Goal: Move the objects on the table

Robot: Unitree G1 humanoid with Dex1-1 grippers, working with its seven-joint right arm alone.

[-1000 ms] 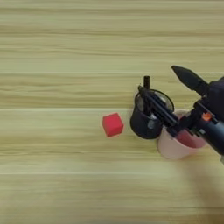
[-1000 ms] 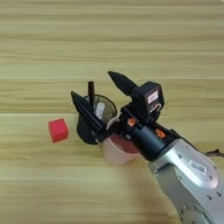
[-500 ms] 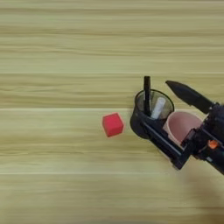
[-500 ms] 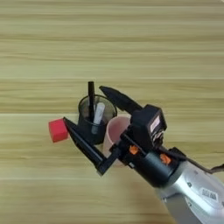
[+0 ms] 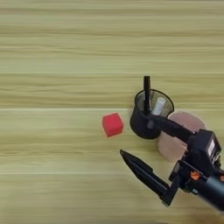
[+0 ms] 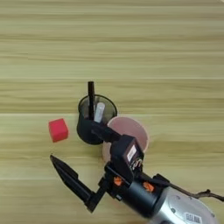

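**Gripper spread wide, nothing between the fingers**

The right gripper point(image 6: 87, 164) came in from the bottom right, its silver forearm point(image 6: 175, 210) showing in the right eye view. The jaws were spread wide and held nothing. One black finger point(image 5: 144, 175) was held well above the table point(image 5: 52, 52), its tip pointing up-left. The other finger point(image 6: 105, 132) reached up toward the containers, its tip against or over the near wall of the black holder point(image 5: 146, 116); contact could not be confirmed.

Places relative to the jaws:
- Red cube point(image 5: 113, 124): just beyond the open mouth, up-left of the lower fingertip, clear of both fingers. It sat flat on the table, left of the black holder with a small gap between them.
- Black holder: at the tip of the upper finger, upright, open top.
- Black marker pen point(image 5: 147, 94): stood upright inside the holder, beyond the upper finger, its top above the rim. A small whitish piece point(image 5: 159, 106) was in the holder beside it; what it was could not be told.
- Pink cup point(image 6: 127, 133): behind the upper finger on the wrist side, just beside or touching the black holder on its right, opening up. The gripper body covered its near part.
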